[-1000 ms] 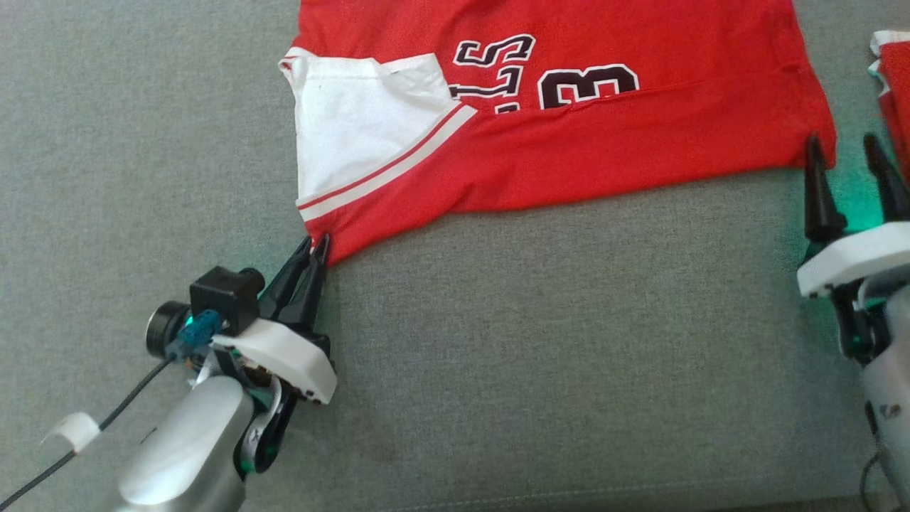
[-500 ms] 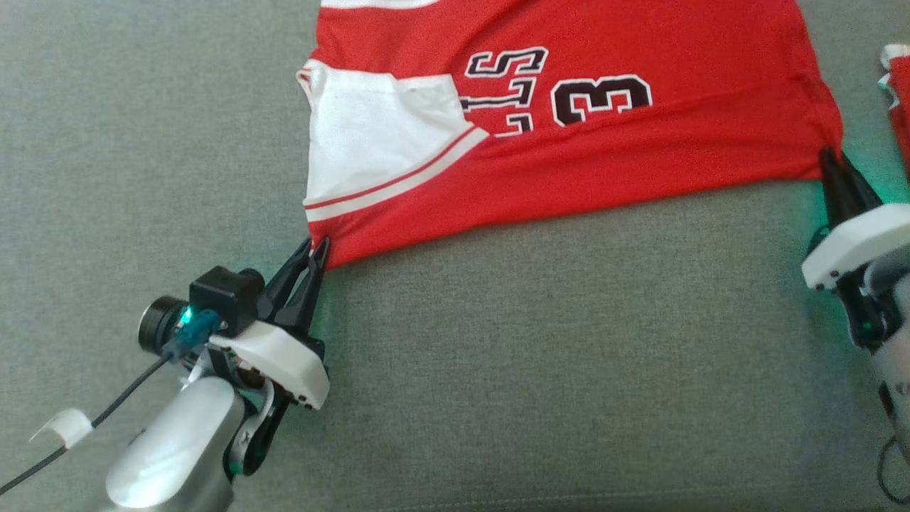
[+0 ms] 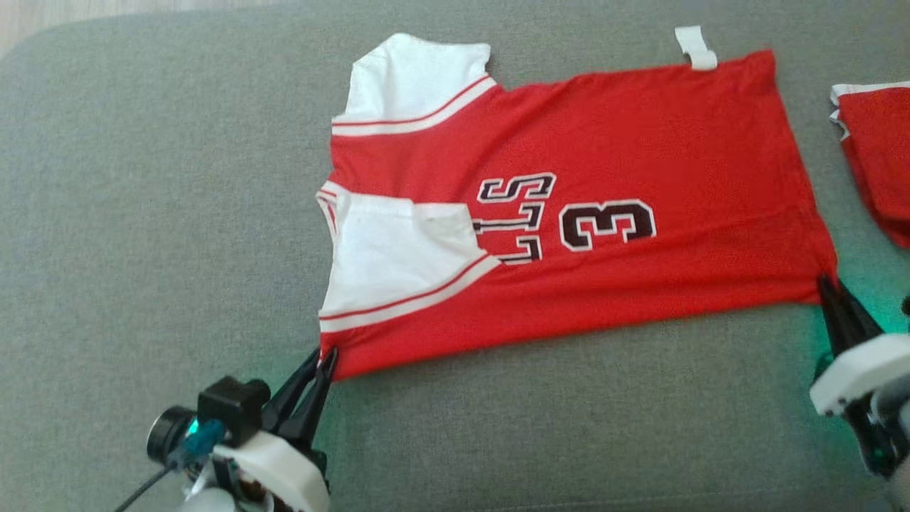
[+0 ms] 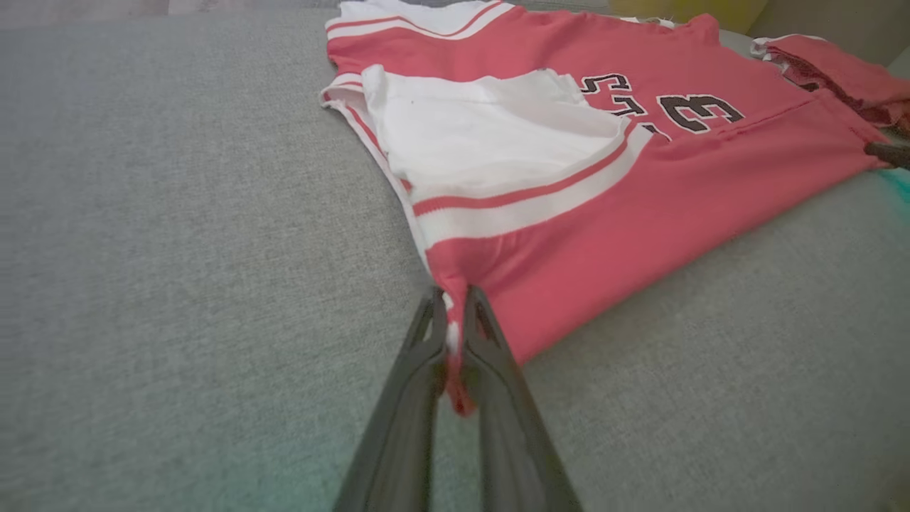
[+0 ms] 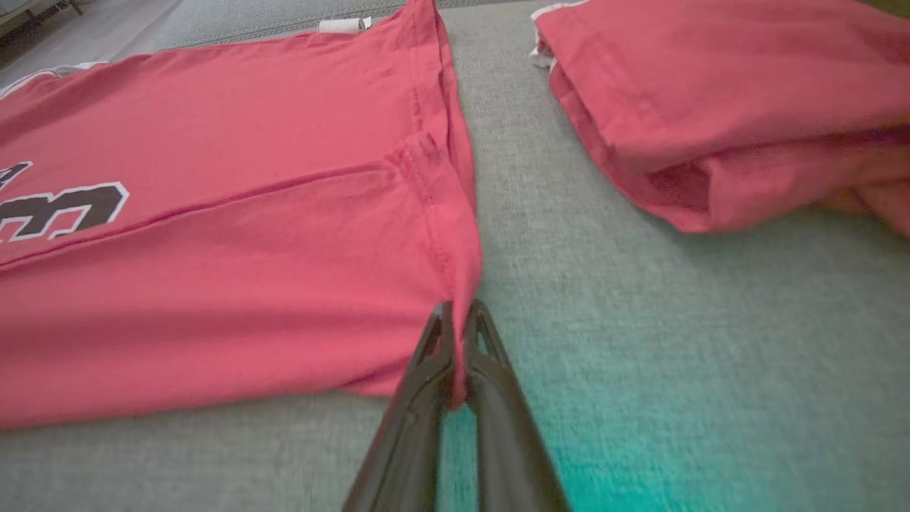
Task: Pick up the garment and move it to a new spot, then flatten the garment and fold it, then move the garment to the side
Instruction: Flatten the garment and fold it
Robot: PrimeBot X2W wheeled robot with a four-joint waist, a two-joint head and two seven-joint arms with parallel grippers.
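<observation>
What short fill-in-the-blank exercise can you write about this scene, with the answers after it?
1. The number printed on the red jersey is ____.
2. The sleeve folded over its front is mostly ____.
3. The left gripper and the right gripper are each ____ on a near corner of the jersey.
4. In the head view, the folded red garment lies on the ____ side of the jersey.

Answers: 3; white; shut; right.

Bright even light, soft shadows, slight blur, green glow nr right hand point(image 3: 825, 279).
</observation>
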